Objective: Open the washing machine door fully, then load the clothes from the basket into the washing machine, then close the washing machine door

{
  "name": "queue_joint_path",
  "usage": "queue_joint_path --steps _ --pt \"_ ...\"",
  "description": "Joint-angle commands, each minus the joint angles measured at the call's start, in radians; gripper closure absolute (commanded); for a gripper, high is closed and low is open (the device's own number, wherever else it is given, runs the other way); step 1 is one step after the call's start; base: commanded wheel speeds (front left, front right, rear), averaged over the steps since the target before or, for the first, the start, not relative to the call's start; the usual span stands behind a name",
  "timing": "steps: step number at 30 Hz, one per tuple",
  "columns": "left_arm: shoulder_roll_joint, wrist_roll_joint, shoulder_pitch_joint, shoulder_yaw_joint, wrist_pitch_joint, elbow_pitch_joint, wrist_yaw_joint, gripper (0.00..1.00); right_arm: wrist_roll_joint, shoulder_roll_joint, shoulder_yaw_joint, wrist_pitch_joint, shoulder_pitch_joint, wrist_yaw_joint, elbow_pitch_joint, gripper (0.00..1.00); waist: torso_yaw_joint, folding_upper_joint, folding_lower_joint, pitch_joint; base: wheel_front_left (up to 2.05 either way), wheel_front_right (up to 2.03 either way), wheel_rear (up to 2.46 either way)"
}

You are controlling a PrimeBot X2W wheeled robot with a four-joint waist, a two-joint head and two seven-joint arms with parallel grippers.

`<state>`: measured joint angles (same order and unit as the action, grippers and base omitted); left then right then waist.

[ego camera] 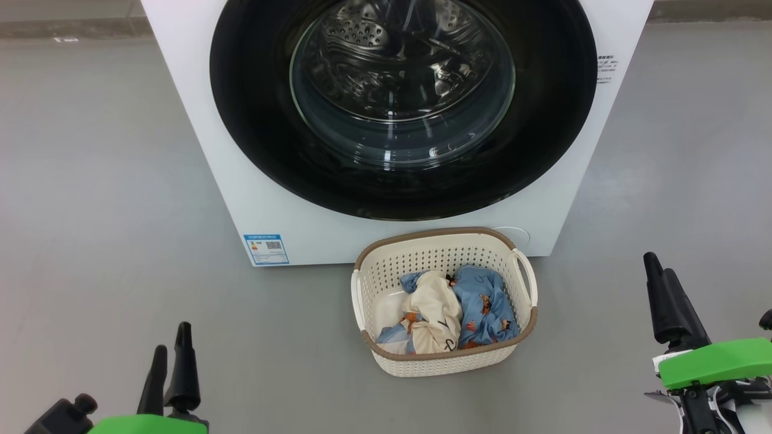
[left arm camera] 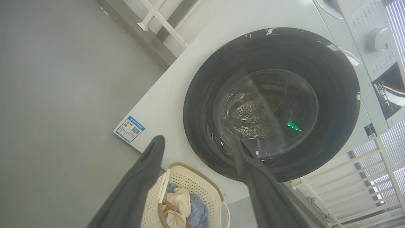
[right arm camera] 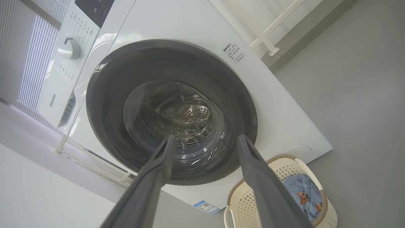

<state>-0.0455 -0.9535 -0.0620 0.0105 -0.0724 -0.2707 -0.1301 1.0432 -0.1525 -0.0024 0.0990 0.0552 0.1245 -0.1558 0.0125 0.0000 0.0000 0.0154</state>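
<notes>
The white washing machine [ego camera: 265, 199] stands ahead with its round black-rimmed glass door [ego camera: 403, 90] shut flat against the front. On the floor just before it sits the cream basket [ego camera: 444, 355], holding light blue printed clothes [ego camera: 485, 304] and a cream-white piece. My left gripper [ego camera: 170, 348] hovers low at the left, open, with nothing between its fingers. Over at the right my right gripper [ego camera: 658, 271] is open and empty too. Both wrist views look up at the door [left arm camera: 272, 104] [right arm camera: 171, 110] between spread fingers, with the basket [left arm camera: 190, 186] [right arm camera: 284, 171] below.
Bare grey floor [ego camera: 96, 181] surrounds the machine and basket. A blue label sticker [ego camera: 266, 248] is on the machine's lower left front. White rails [left arm camera: 164, 22] run along the wall behind, and a control dial [right arm camera: 70, 48] sits on the top panel.
</notes>
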Motion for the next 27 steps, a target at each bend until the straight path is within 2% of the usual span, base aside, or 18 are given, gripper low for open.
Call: queue_joint_path --steps 1,5,7,27 --pt "-0.016 0.044 -0.046 0.016 -0.017 0.015 0.000 0.00 -0.048 -0.022 0.014 0.015 0.048 0.003 0.027 0.00 0.000 0.0000 0.0000 0.000 0.00 0.00 0.00" --pt "-0.013 0.094 -0.049 0.020 -0.026 0.007 0.003 0.00 -0.111 -0.025 0.015 0.023 0.047 0.003 0.007 0.00 0.000 0.0000 0.0000 -0.001 0.00 0.00 0.00" --pt "-0.012 0.141 -0.052 0.022 -0.035 -0.003 0.007 0.00 -0.178 -0.027 0.014 0.030 0.050 0.004 -0.007 0.00 0.000 0.0000 0.0000 -0.001 0.00 0.00 0.00" --pt "-0.004 0.353 -0.067 0.031 -0.092 -0.030 0.005 0.00 -0.471 -0.023 0.000 0.079 0.066 0.005 -0.050 0.00 0.003 0.0000 0.0000 0.001 0.00 0.00 0.00"
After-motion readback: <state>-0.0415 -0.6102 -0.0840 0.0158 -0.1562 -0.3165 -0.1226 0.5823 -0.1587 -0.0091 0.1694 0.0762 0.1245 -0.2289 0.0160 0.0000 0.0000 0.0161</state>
